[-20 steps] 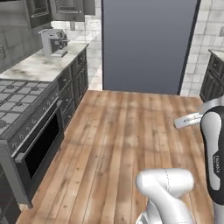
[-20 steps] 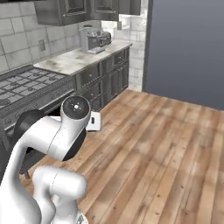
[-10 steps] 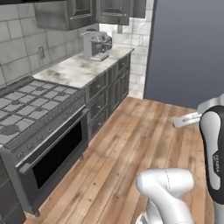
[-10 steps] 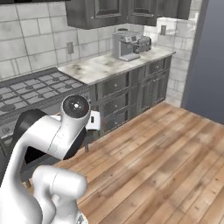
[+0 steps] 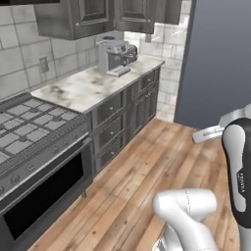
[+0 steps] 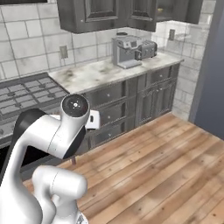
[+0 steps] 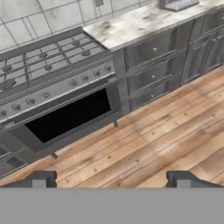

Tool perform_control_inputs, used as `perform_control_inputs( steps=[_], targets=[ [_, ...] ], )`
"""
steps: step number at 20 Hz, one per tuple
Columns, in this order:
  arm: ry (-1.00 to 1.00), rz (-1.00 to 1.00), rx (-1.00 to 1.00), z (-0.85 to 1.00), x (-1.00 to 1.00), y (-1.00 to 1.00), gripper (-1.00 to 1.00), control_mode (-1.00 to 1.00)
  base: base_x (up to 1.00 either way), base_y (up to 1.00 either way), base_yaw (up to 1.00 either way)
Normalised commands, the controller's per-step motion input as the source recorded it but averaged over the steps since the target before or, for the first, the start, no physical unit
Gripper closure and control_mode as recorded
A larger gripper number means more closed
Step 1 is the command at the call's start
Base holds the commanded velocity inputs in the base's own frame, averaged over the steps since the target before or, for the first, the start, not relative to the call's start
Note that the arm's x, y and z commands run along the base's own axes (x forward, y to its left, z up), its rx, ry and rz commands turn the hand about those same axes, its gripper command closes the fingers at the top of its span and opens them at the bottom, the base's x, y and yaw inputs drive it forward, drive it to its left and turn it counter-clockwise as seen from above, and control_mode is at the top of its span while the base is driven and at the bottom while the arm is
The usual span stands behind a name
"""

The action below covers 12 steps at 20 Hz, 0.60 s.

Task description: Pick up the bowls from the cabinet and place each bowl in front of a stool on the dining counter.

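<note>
Dark grey wall cabinets (image 5: 93,17) with raised-panel doors hang above the worktop, also along the top of the right base view (image 6: 100,13); some of the doors I see are open. The bowls, the stool and the dining counter are out of view. My gripper (image 7: 111,179) is open, its two dark fingertips (image 7: 41,178) standing far apart with nothing between them. It points down at the wood floor in front of the oven (image 7: 70,116).
A marble worktop (image 5: 83,88) with dark drawers (image 6: 109,94) runs along the tiled wall. A silver coffee machine (image 5: 115,56) stands on it. A gas stove (image 5: 29,122) sits at the left. A tall blue-grey panel (image 5: 220,59) rises at the right. Wood floor (image 6: 175,162) lies open ahead.
The whole picture has shifted: the base has turned and come nearer to the worktop, so stove, coffee machine and wall cabinets now show larger. My gripper has stayed open.
</note>
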Motion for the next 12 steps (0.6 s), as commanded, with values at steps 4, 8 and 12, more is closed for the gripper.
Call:
perform_control_inputs(
  steps=[4, 8, 12],
  targets=[
    [0.0, 0.0, 0.0, 0.0, 0.0, 0.0, -1.0, 1.0, 0.56, -1.0, 0.22],
    [0.0, 0.0, 0.0, 0.0, 0.0, 0.0, -1.0, 1.0, 0.56, -0.99, 0.22],
    [0.0, 0.0, 0.0, 0.0, 0.0, 0.0, -1.0, 1.0, 0.61, -0.93, 0.21]
  ],
)
